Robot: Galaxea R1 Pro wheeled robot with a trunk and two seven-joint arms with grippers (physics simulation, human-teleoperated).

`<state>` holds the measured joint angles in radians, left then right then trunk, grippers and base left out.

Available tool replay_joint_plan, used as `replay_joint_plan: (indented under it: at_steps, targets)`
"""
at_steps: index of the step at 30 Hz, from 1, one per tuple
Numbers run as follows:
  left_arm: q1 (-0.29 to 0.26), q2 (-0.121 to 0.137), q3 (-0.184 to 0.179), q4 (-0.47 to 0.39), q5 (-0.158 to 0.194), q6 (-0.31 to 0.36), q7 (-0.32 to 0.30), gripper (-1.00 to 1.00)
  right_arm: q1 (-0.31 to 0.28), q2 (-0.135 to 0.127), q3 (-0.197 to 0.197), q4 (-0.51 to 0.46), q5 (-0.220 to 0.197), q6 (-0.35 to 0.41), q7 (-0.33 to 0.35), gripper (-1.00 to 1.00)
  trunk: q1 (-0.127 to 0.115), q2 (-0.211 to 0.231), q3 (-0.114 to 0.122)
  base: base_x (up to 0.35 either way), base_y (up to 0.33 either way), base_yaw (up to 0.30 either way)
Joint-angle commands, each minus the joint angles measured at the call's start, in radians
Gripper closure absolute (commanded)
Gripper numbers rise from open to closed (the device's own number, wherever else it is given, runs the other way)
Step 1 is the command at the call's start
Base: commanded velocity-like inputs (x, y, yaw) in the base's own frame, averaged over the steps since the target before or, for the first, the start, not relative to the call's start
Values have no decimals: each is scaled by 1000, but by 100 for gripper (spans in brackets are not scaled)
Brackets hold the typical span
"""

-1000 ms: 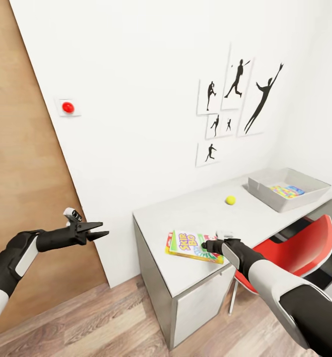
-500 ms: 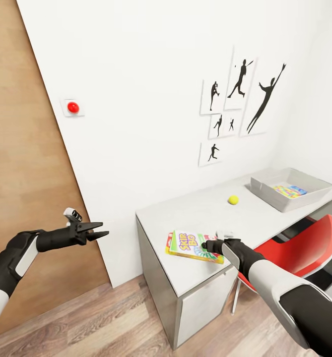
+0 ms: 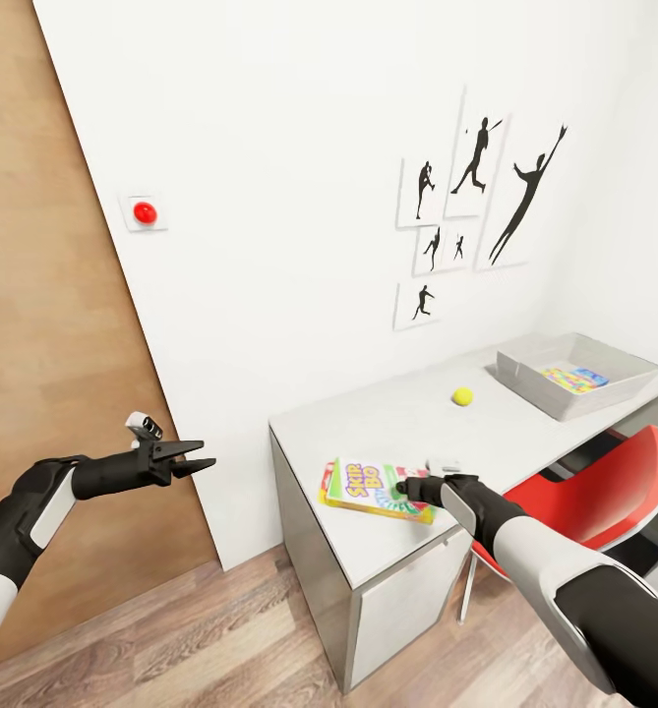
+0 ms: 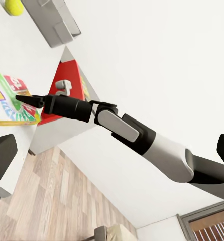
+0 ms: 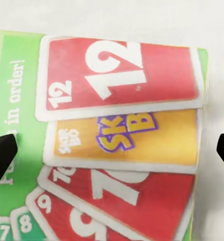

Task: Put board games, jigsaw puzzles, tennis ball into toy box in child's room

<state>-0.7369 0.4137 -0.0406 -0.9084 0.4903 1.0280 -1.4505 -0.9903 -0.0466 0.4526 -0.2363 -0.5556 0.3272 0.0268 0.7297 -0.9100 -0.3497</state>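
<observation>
The yellow-white-green SKIP BO board game [image 3: 368, 487] lies flat near the front of the light grey table [image 3: 407, 423]. My right gripper [image 3: 404, 486] is open right over its cover. In the right wrist view the cover [image 5: 117, 125] lies between the two wide-apart fingertips [image 5: 2, 156]. The tennis ball [image 3: 461, 396] rests further back on the table. The grey toy box [image 3: 525, 379] stands at the far right end with a multicoloured jigsaw puzzle [image 3: 568, 379] inside. My left gripper [image 3: 195, 459] hangs open in the air left of the table. The bed is out of view.
A red chair [image 3: 604, 487] is tucked under the table's right side, next to my right arm. A white wall with black sports silhouettes [image 3: 481, 197] and a red button [image 3: 145, 212] is behind the table. A wooden door [image 3: 43, 344] stands at the left, above plank floor [image 3: 220, 639].
The view shifted slightly leftward a second ago. Since then the SKIP BO box has slid a little to the left under my right gripper. The left arm has not moved.
</observation>
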Motion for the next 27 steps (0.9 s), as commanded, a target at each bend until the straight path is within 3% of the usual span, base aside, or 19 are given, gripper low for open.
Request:
replay_joint_plan:
  at_steps: [1,22,27]
  targets:
    - [-1,1,-3,0,2,11,-4,-100,-1,0,3,-2,0,4,4,-100,0,-1,-1,0,0,0]
    - [-1,2,-3,0,2,11,-4,-100,1,-1,3,-57,3,-3,8,-100,0,-1,-1,0,7,0]
    - [-1,-13,-5,2,2,9,1,-100,-2,11,-10,-53,3,-11,-4,-100,0,-1,-1,0,-2,0]
